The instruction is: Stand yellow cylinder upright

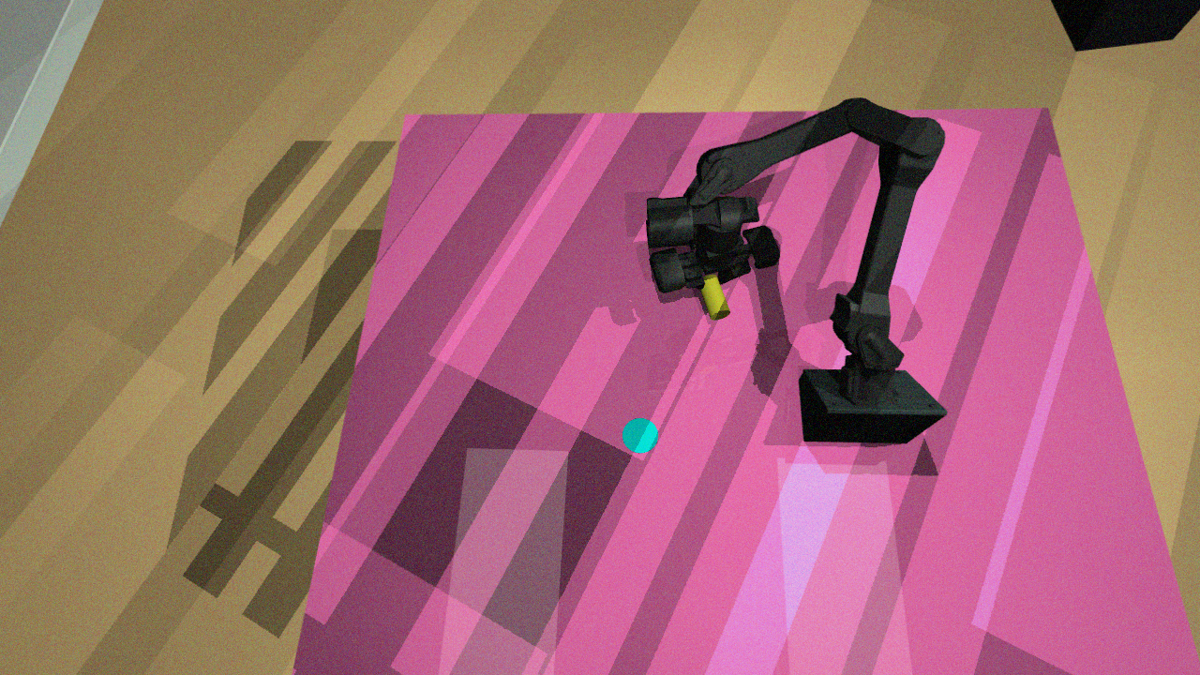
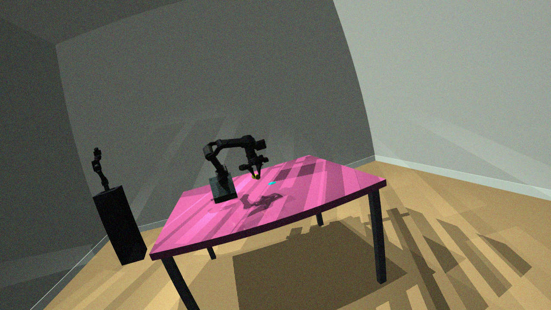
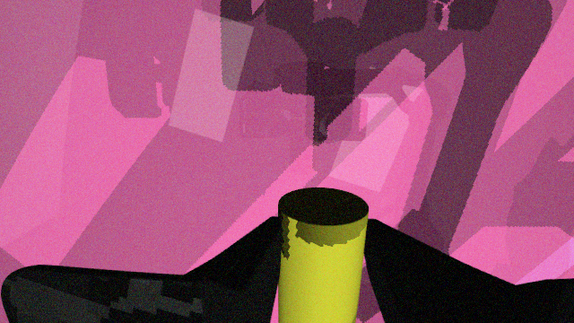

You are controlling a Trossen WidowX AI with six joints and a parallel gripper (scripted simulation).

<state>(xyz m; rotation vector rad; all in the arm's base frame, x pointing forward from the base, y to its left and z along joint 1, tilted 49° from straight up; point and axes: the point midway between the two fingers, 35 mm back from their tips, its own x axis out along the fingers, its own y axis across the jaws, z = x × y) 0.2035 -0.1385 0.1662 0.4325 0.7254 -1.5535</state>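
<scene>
Yellow tall cylinder (image 1: 715, 298): a plain, smooth yellow body with flat ends, gripped across its sides between the two black fingers of the gripper (image 1: 709, 273), its free end projecting beyond the fingertips. In the exterior view it hangs above the pink table (image 2: 346, 181), clear of the surface. Cyan circle (image 1: 639, 435): a flat, solid cyan disc on the table top, well apart from the cylinder and unoccupied.

Top view steeply down over the table (image 1: 1090, 503), exterior far and oblique, wrist close, perhaps straight down.
</scene>
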